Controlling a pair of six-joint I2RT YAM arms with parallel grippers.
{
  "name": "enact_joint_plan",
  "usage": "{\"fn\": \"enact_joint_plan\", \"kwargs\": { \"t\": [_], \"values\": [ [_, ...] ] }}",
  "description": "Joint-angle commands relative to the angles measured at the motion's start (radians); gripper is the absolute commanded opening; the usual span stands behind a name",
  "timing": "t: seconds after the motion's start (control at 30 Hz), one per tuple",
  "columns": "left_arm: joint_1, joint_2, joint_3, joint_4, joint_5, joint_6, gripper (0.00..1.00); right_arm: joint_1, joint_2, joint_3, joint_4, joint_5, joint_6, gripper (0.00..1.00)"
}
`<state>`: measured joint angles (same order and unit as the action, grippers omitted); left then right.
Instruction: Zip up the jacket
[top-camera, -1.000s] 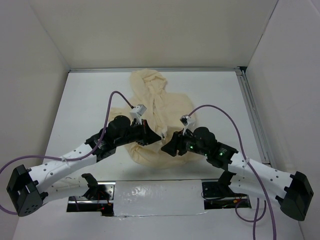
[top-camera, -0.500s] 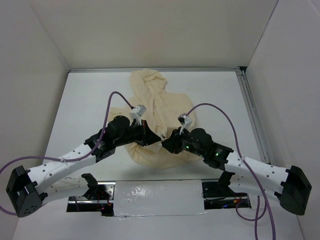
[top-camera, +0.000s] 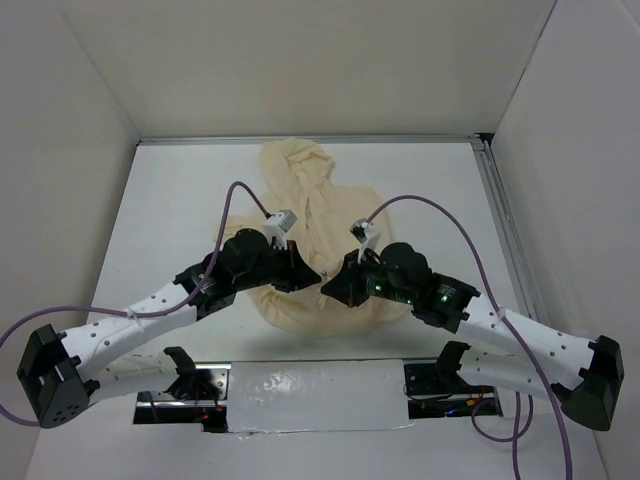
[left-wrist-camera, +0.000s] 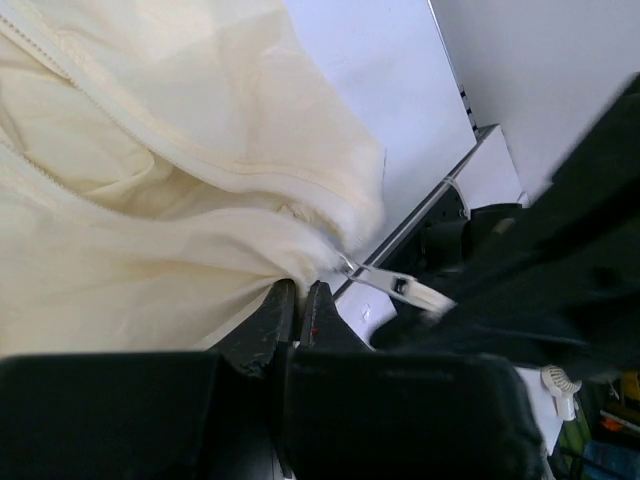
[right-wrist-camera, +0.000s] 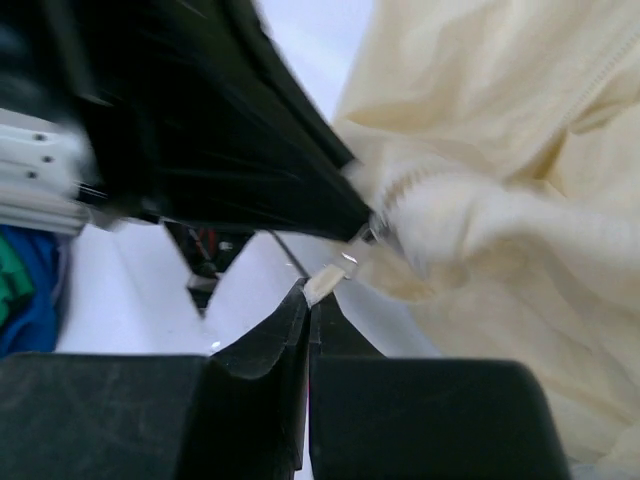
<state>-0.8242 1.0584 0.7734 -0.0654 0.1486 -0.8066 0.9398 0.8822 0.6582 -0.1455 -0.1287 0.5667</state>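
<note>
The cream jacket (top-camera: 315, 225) lies on the white table, hood toward the far wall, its front zipper running down the middle. Both grippers meet at its lower hem. My left gripper (left-wrist-camera: 296, 290) is shut on a pinch of the jacket's bottom edge (left-wrist-camera: 290, 262) beside the zipper's foot. My right gripper (right-wrist-camera: 309, 292) is shut on the cream zipper pull tab (right-wrist-camera: 323, 281), which hangs from the metal slider (right-wrist-camera: 372, 232). In the top view the left gripper (top-camera: 312, 276) and right gripper (top-camera: 328, 287) almost touch. The zipper teeth (left-wrist-camera: 60, 60) run up the open front.
White walls close in the table on three sides. A metal rail (top-camera: 505, 230) runs along the right edge. A shiny foil strip (top-camera: 315, 395) lies between the arm bases at the near edge. Purple cables (top-camera: 235, 190) loop above both wrists.
My right gripper has moved left to the jacket's hem and closed on the zipper pull tab. The left gripper has kept its hold and shifted only slightly.
</note>
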Motion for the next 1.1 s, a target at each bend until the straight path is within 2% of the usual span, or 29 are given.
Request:
{"fn": "enact_joint_plan", "kwargs": {
  "t": [0.0,0.1,0.2,0.3,0.43,0.5,0.67,0.73,0.77,0.93,1.07],
  "values": [
    [0.002,0.029,0.056,-0.033,-0.038,0.041,0.0,-0.002,0.027,0.167,-0.146,-0.107,-0.019,0.0],
    [-0.001,0.034,0.049,-0.037,-0.034,0.056,0.0,-0.039,0.09,0.239,-0.19,-0.208,-0.024,0.0],
    [-0.03,0.032,0.049,-0.051,-0.04,0.079,0.0,-0.076,0.121,0.271,-0.18,-0.238,-0.007,0.0],
    [-0.044,0.022,0.041,-0.071,-0.037,0.09,0.0,-0.154,0.124,0.274,-0.125,-0.232,0.076,0.0],
    [-0.043,-0.011,-0.012,-0.082,0.034,0.096,0.0,-0.26,0.147,0.225,0.085,-0.37,0.235,0.0],
    [-0.05,-0.023,-0.028,-0.089,0.046,0.092,0.0,-0.297,0.197,0.247,0.081,-0.4,0.317,0.0],
    [-0.075,-0.057,-0.06,-0.097,0.12,0.126,0.0,-0.343,0.311,0.276,0.055,-0.379,0.418,0.0],
    [-0.084,-0.049,-0.049,-0.128,0.135,0.144,0.0,-0.351,0.331,0.291,0.0,-0.274,0.417,0.0],
    [-0.095,-0.048,-0.049,-0.143,0.146,0.144,0.0,-0.351,0.345,0.311,-0.037,-0.17,0.407,0.0],
    [-0.099,-0.084,-0.072,-0.189,0.172,0.147,0.0,-0.346,0.353,0.307,-0.119,-0.046,0.334,0.0],
    [-0.099,-0.115,-0.075,-0.2,0.158,0.17,0.0,-0.334,0.33,0.245,-0.051,-0.163,0.312,0.0]
  ]
}}
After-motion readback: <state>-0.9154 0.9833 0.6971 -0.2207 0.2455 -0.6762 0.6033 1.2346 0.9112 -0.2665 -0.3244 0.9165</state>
